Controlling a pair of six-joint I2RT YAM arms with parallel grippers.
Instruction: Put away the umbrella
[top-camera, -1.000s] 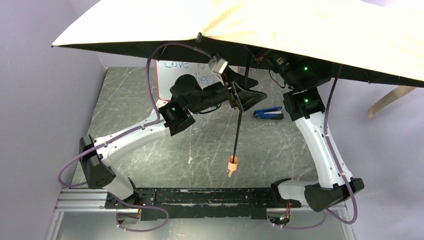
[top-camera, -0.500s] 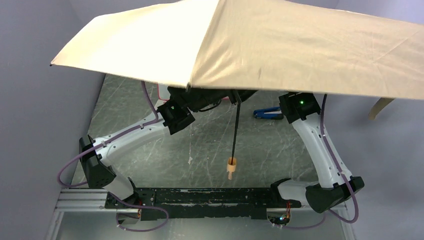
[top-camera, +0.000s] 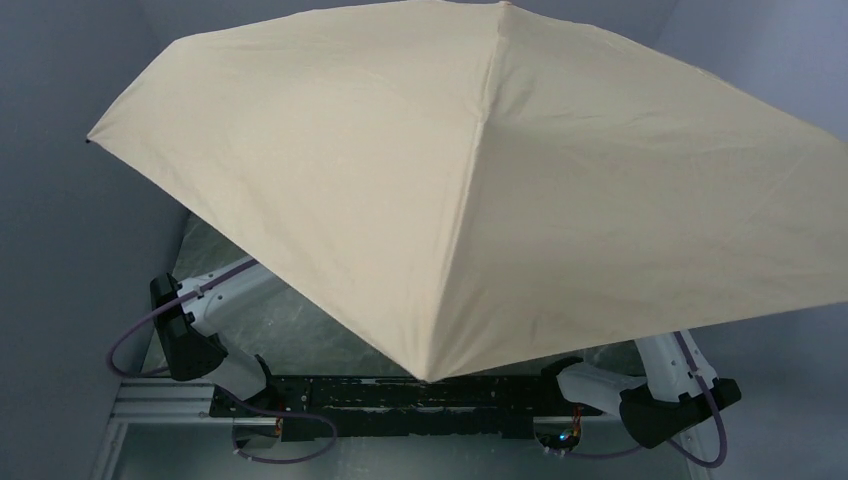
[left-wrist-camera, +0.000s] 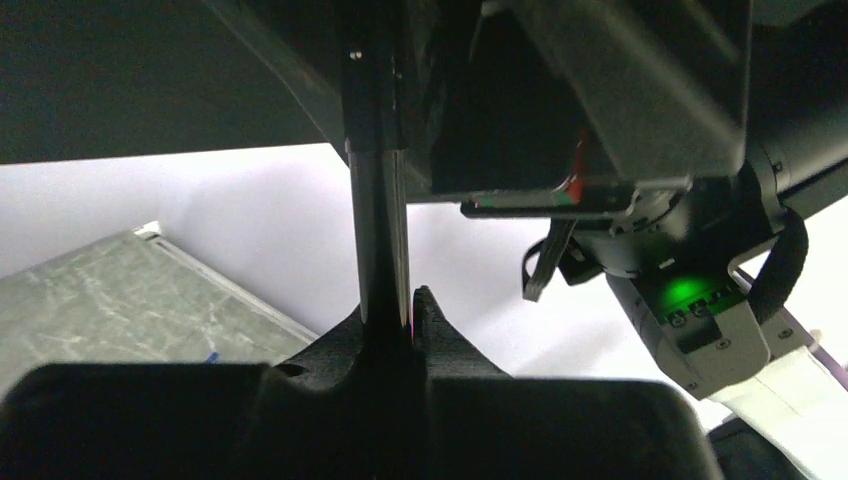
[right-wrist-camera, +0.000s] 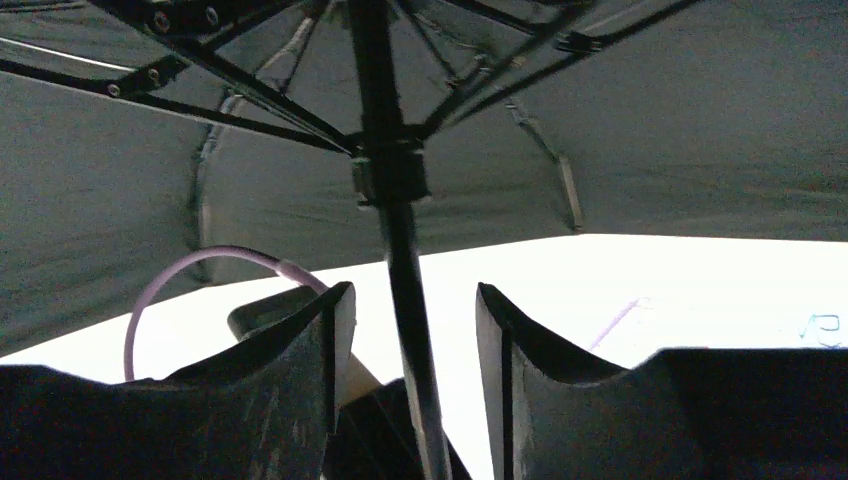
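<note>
While the umbrella (top-camera: 470, 190) hangs fully spread above the table (top-camera: 290, 335), its tan canopy fills most of the overhead view and hides both grippers there. Its near tip points down toward the arm bases. Under the canopy the black lining and dark ribs (right-wrist-camera: 250, 95) fan out from a hub (right-wrist-camera: 390, 170) on the shaft (left-wrist-camera: 378, 230).

The left gripper (left-wrist-camera: 388, 310) pinches that shaft, with its two fingers pressed against either side. The right gripper (right-wrist-camera: 415, 290) is about half open. The shaft runs up through the gap between its fingers (right-wrist-camera: 310, 350) and touches neither.

Seen from the left wrist, the right arm's wrist sits just beside the shaft with a green light (left-wrist-camera: 685, 292) lit. A purple cable (right-wrist-camera: 180, 275) loops at the left of the right wrist view. From overhead, only the lower part of the left arm (top-camera: 200, 300) and of the right arm (top-camera: 670, 365) shows below the canopy edge.
</note>
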